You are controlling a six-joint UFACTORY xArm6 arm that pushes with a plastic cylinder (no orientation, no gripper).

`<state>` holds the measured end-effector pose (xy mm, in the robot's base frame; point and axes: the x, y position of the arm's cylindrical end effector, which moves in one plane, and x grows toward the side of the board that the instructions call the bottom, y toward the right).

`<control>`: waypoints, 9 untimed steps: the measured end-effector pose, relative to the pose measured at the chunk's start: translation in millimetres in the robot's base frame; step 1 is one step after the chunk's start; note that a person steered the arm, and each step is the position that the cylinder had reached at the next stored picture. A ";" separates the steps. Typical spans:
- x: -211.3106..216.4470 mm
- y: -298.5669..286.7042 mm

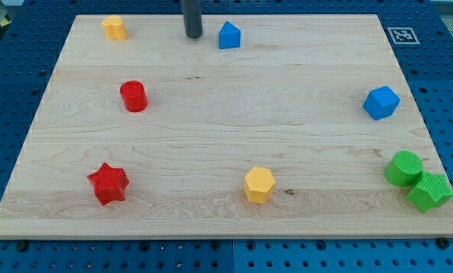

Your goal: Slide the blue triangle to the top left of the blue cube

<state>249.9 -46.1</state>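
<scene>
Blue triangular block (229, 36) lay near wooden bench's (226, 144) top edge, my tip (193, 35) just left; no fingers fitted; blue cube (381, 102) well right.

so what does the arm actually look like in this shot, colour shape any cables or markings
Only the rod shows: a straight, dark grey to black cylinder with a plain matte surface, entering from the view's top. My tip is its blunt, flat-cut lower end, the same width as the shaft. No cables, labels, markings or claw are visible, and the arm above is out of frame. The tip sits just to the view's left of the blue triangle.
</scene>
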 end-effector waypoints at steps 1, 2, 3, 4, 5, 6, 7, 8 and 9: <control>12.7 45.8; 7.8 62.7; -22.3 54.0; -26.5 67.1; 14.9 100.8; 44.4 138.6; 37.9 142.9; 4.9 101.8; -0.6 64.4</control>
<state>249.3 18.3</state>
